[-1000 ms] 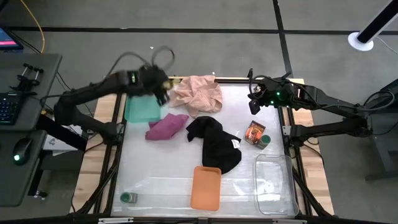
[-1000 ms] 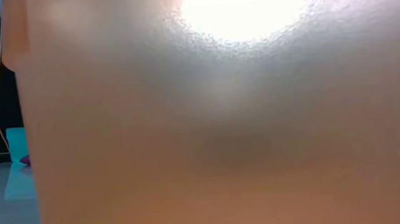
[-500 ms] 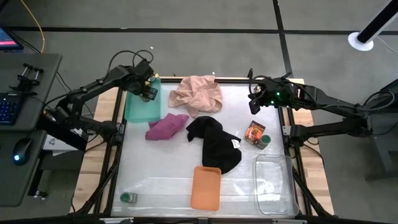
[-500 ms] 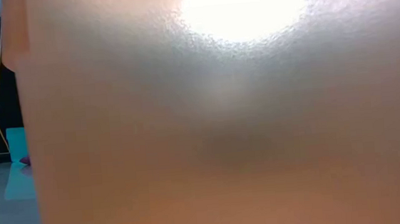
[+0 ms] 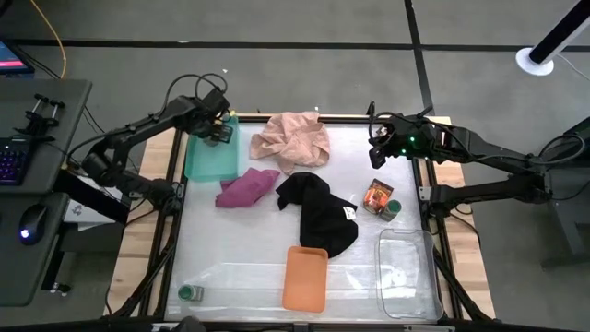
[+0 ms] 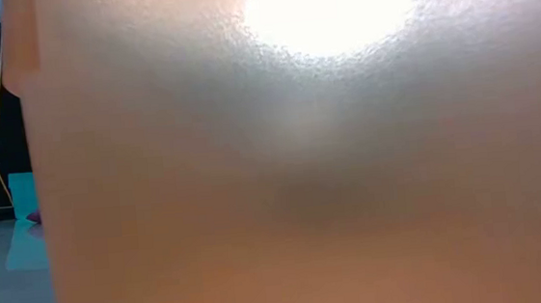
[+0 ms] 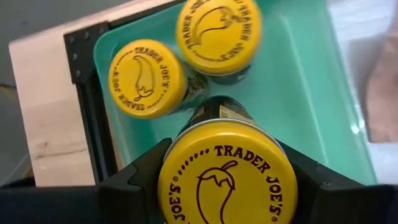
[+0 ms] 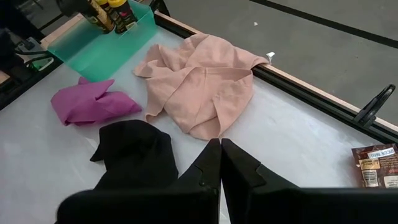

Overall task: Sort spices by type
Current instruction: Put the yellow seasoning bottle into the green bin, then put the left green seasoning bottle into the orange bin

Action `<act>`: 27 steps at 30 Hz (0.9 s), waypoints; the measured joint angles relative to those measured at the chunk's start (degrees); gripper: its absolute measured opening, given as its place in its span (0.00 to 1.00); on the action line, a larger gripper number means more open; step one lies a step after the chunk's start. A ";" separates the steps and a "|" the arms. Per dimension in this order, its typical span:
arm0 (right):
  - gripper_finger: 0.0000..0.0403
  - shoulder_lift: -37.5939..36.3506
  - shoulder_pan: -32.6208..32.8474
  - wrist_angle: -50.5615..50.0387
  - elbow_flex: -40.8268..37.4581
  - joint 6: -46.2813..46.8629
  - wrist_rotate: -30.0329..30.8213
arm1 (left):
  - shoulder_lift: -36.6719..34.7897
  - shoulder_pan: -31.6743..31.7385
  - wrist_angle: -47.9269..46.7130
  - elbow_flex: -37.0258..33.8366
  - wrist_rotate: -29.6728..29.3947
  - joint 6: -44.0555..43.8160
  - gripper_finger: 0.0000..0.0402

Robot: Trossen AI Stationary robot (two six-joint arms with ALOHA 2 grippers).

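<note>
My left gripper (image 5: 218, 134) is over the far end of the green tray (image 5: 208, 161), shut on a spice jar with a yellow lid (image 7: 227, 177). Two more yellow-lidded jars (image 7: 146, 78) (image 7: 217, 28) stand in the tray's far corner just beyond it. An orange-brown packet (image 5: 377, 195) and a green-lidded jar (image 5: 394, 209) lie at the table's right. Another green-lidded jar (image 5: 191, 293) stands at the near left corner. My right gripper (image 8: 221, 155) hangs shut above the far right of the table, holding nothing. My left gripper pinches the jar just under its yellow lid, one finger (image 7: 140, 183) on each side, the other finger (image 7: 314, 183) opposite. The fingers come from above, slanting down. The jar stays upright; its lid hides its bottom, so I cannot tell whether it stands on the tray.
A pink cloth (image 5: 293, 140), a magenta cloth (image 5: 247, 187) and a black cloth (image 5: 318, 212) lie across the middle. An orange tray (image 5: 305, 277) and a clear tray (image 5: 404, 272) sit near the front edge. The orange tray's wall (image 6: 301, 168) fills the low view.
My left gripper has swung down over the green tray's far end with the yellow-lidded jar, rolling at the wrist. In the last half second it has almost stopped. The jar stays in the hold.
</note>
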 joint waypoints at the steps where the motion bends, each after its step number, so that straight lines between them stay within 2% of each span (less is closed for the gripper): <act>1: 0.00 0.00 0.00 0.00 0.00 0.00 0.00 | 0.51 0.19 0.00 0.00 0.03 -0.27 0.48; 4: 0.00 0.00 0.00 0.00 0.00 0.00 0.00 | 2.24 0.56 0.03 -0.02 0.22 -0.26 0.48; 9: 0.00 0.00 0.00 0.00 0.00 0.00 0.00 | 4.34 0.54 0.33 -0.02 0.31 -1.74 0.69; 12: 0.00 0.00 0.00 0.00 0.00 0.00 0.00 | 5.30 0.54 0.52 -0.02 0.32 -1.79 0.75; 18: 0.00 0.00 0.00 0.00 0.00 0.00 0.00 | 4.48 0.54 1.03 -0.02 0.46 -2.19 0.72; 27: 0.00 0.00 0.00 0.00 0.00 0.00 0.00 | -2.93 0.80 3.11 5.24 -1.30 0.29 0.65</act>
